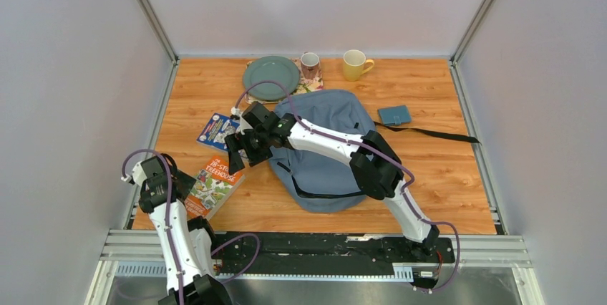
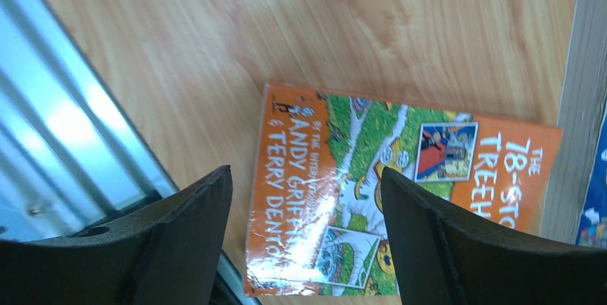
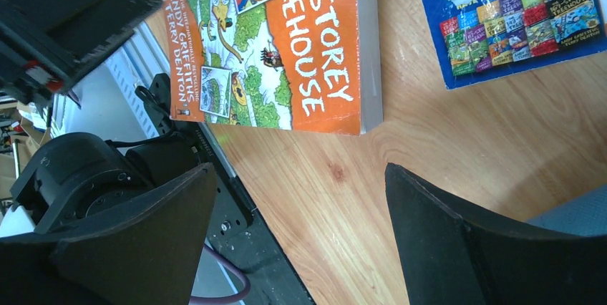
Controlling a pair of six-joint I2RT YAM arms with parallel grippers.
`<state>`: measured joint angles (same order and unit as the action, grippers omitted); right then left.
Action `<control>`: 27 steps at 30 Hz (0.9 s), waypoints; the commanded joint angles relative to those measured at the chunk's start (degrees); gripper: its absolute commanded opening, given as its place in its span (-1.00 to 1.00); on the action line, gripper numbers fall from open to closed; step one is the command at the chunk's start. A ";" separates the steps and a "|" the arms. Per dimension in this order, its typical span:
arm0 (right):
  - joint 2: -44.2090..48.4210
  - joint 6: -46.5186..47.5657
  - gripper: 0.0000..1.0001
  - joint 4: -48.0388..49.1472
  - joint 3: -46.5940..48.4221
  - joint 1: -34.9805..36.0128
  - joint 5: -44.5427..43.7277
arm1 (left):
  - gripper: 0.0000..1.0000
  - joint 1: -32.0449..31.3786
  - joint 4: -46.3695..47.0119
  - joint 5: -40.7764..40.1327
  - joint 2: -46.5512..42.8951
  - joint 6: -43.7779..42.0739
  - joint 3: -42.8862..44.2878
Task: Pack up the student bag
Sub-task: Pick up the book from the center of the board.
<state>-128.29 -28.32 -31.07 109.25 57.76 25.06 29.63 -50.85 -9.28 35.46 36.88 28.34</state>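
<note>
Rail: a metal rail (image 2: 71, 126) borders the bench (image 1: 444, 183) along its 9 o'clock side.
Left end effector (image 2: 306, 172): fingers spread wide with nothing between them, hanging over the orange book.
Orange book (image 1: 215, 185): flat on the wood, cover up, at 8 o'clock from the student bag; its near corner stops short of the rail.
Blue book (image 1: 217, 129): flat, just beyond the orange book at its 12 o'clock, a strip of bare wood between them.
Right end effector (image 3: 299, 169): fingers wide apart and gripping nothing, above bare wood between the two books and the bag's 9 o'clock edge.
Plate (image 1: 270, 78): green, at 11 o'clock from the bag, close to the far edge.
Student bag (image 1: 329, 112): lying mid-bench with the right arm stretched across it; I cannot tell whether it is unzipped or what it holds.
Mugs: a patterned mug (image 1: 310, 65) and a yellow mug (image 1: 354, 65) stand at the bag's 12 o'clock; their insides are too small to read.
Teal case (image 1: 394, 114): at 2 o'clock, just beside the bag.
Strap (image 1: 436, 134): black, trailing towards 3 o'clock.
Open room: bare wood at 4 o'clock from the bag.
</note>
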 commanded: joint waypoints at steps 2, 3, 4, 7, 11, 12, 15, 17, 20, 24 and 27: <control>-1.44 1.33 0.80 1.01 3.77 0.60 1.39 | 0.66 0.61 0.22 -11.03 0.04 -1.64 4.36; -1.96 1.33 0.80 1.01 4.12 0.69 1.48 | 0.66 0.69 0.49 -10.76 0.39 -1.38 3.49; -2.40 1.33 0.80 0.84 5.00 0.69 1.57 | 0.66 0.61 1.01 -9.63 0.83 -0.94 2.96; -3.28 1.68 0.80 0.31 6.06 0.69 1.75 | 0.66 0.61 1.54 -6.82 3.38 0.82 0.50; -4.42 2.56 0.80 0.40 7.02 0.87 1.84 | 0.66 0.61 2.41 -5.15 3.74 3.97 0.05; -5.12 2.91 0.80 0.22 7.38 0.95 1.49 | 0.66 0.61 3.03 -3.92 3.65 4.42 -1.43; -7.23 4.84 0.80 -1.80 10.00 1.22 -0.19 | 0.66 0.61 4.62 0.13 4.09 6.09 -3.81; -8.38 5.55 0.80 -3.37 11.15 1.57 0.08 | 0.66 0.61 3.92 0.49 4.09 6.70 -3.38; -9.43 5.73 0.80 -2.95 11.07 2.36 0.43 | 0.66 0.61 4.53 1.45 2.60 7.93 -4.87; -11.10 5.90 0.80 -3.21 11.42 3.33 -1.41 | 0.66 0.61 6.37 3.56 1.28 9.26 -7.50; -12.33 5.73 0.79 -3.12 11.60 3.33 -0.89 | 0.64 0.61 8.38 7.33 1.71 10.31 -10.49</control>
<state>-139.33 -23.81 -34.06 118.15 60.49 24.58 29.78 -46.06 -7.57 37.10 44.64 21.23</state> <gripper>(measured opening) 0.901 0.830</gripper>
